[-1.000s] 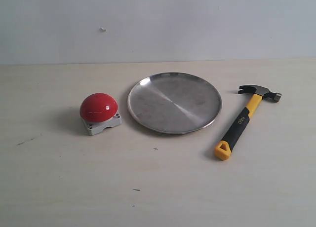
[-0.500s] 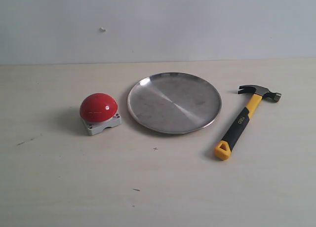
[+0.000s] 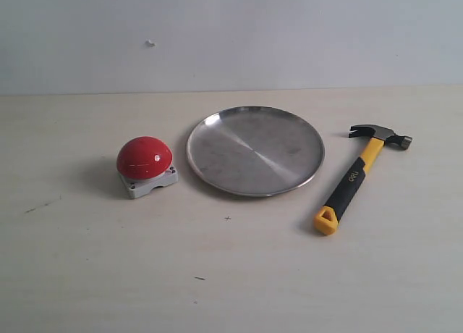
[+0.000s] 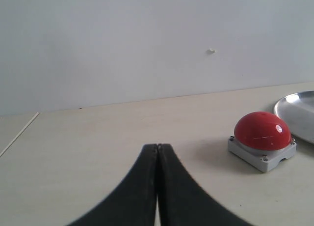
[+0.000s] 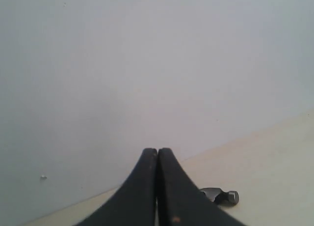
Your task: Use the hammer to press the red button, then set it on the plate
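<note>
The hammer (image 3: 357,176) lies flat on the table at the right, dark head toward the wall, yellow end toward the front. The silver plate (image 3: 255,150) sits in the middle with nothing on it. Left of it stands the red button (image 3: 145,158) on its grey base. Neither arm shows in the exterior view. In the left wrist view my left gripper (image 4: 157,146) is shut and empty, with the red button (image 4: 262,131) and the plate's rim (image 4: 297,101) ahead of it. My right gripper (image 5: 157,150) is shut and empty, and the hammer's head (image 5: 221,195) peeks out beside it.
A pale wall (image 3: 231,36) closes off the back of the light wooden table (image 3: 217,275). A table seam (image 4: 19,134) runs off to one side in the left wrist view. A few small dark marks dot the table front.
</note>
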### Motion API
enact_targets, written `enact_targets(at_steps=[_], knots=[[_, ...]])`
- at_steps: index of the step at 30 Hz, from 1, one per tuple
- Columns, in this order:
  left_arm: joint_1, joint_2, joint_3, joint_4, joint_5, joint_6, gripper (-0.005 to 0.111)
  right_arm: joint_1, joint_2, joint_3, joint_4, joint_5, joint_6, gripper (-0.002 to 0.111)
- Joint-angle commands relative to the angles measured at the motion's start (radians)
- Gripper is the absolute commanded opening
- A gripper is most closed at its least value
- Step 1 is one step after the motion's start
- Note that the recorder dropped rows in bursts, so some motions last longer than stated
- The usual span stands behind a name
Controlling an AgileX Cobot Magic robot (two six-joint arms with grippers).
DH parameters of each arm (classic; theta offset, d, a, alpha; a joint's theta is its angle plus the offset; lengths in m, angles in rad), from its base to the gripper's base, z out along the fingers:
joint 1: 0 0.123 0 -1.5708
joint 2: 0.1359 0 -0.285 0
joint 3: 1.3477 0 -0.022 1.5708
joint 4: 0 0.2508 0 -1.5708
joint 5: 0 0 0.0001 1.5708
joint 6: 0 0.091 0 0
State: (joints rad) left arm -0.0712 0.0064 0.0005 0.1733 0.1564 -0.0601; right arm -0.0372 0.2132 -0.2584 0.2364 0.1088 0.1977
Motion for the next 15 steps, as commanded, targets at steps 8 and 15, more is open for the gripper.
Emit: enact_targets(at_steps=[8, 15], knots=[[0.003, -0.006, 0.000, -0.004, -0.004, 0.000, 0.001, 0.001, 0.510, -0.429, 0.125, 0.192, -0.090, 0.000], [0.003, -0.006, 0.000, -0.004, -0.004, 0.000, 0.001, 0.001, 0.519, -0.429, 0.130, 0.190, -0.090, 0.000]])
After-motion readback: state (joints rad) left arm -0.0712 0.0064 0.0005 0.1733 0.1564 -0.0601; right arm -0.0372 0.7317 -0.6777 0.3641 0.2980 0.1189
